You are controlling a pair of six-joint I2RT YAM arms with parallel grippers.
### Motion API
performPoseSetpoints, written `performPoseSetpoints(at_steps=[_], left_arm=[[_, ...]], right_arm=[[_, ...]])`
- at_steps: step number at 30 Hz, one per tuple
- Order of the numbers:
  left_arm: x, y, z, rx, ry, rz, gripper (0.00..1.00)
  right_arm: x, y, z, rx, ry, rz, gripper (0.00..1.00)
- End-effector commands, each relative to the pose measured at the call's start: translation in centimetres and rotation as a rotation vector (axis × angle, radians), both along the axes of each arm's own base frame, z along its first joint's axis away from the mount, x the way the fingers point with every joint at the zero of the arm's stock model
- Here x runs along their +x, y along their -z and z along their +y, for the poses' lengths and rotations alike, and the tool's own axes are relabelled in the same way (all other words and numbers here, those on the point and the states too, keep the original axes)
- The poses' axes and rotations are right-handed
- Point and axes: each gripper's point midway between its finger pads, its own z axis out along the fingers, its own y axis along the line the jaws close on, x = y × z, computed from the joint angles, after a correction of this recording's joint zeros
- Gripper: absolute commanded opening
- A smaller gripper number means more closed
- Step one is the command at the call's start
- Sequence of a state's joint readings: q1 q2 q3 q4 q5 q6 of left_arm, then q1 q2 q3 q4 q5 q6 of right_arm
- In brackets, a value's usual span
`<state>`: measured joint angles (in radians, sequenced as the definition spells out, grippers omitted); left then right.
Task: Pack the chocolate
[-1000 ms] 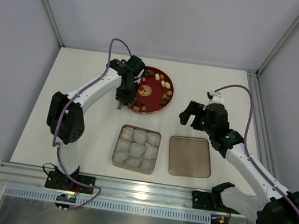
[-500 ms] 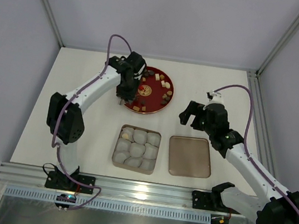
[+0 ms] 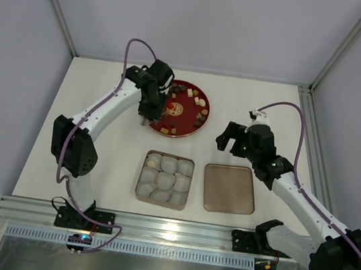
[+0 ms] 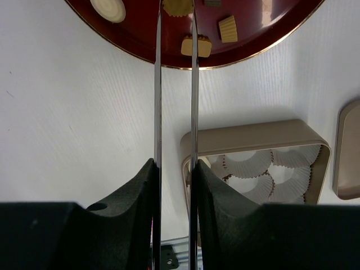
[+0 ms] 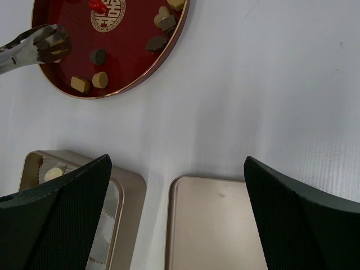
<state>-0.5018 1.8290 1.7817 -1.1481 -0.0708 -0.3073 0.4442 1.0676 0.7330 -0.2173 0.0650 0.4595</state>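
The chocolate lies as several small brown, tan and cream pieces on a red plate at the back. My left gripper hovers over the plate's left side, shut on metal tongs. The blades of the tongs pinch a tan piece above the plate. Other pieces rest on the plate. The left gripper presses both blades. My right gripper stands open and empty to the right of the plate; from its own wrist, the right gripper hangs over bare table.
A tan tray of white paper cups sits near the front middle, with its flat lid to the right. One cup in the tray holds a cream piece. The lid lies under the right gripper.
The left arm's elbow swung left and its wrist drew back a little over the plate's left edge. The right arm has not moved.
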Motion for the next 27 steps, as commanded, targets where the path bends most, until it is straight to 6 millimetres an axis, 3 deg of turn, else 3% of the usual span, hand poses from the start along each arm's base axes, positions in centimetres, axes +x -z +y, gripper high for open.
performPoseSetpoints(at_steps=[1,12,20,27], left_arm=[[-0.8,-3.3,-0.1,-0.065,0.002,-0.055,0.24],[-5.2,-4.6,-0.4,-0.181,0.033,-0.016,0.23],[-9.4,-5.8,-0.4,-0.216,0.078,-0.015,0.24],[-13.3,-5.7,-1.1,-0.226,0.127,0.003,0.24]], right_arm=[[0.8,-1.6,0.6,0.028,-0.003,-0.046,1.00],[1.0,-1.5,0.7,0.028,0.000,-0.043,1.00],[1.0,-1.6,0.6,0.032,0.007,-0.045,1.00],[0.9,-1.2,0.5,0.033,0.017,-0.037,1.00]])
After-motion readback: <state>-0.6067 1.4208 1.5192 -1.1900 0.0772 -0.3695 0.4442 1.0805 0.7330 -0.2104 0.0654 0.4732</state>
